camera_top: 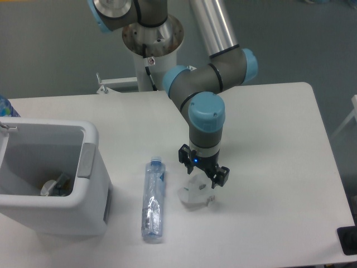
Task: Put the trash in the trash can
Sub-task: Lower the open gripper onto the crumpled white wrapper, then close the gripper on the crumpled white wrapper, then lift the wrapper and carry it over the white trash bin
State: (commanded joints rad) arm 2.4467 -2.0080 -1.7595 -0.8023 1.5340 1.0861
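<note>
Jaws spread apart, the gripper (203, 170) hangs right over the one crumpled white wrapper (195, 192) on the table (279, 145), fingers straddling its top edge. One crushed clear bottle (153, 200) lies just left of the wrapper, long axis near to far, blue cap pointing away. One white trash can (53, 176) sits at the table's left with scraps inside.

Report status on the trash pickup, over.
Gripper open, directly over the crumpled wrapper, not closed on it. Bottle flat on table, untouched. Trash can at left, path to it unobstructed.
</note>
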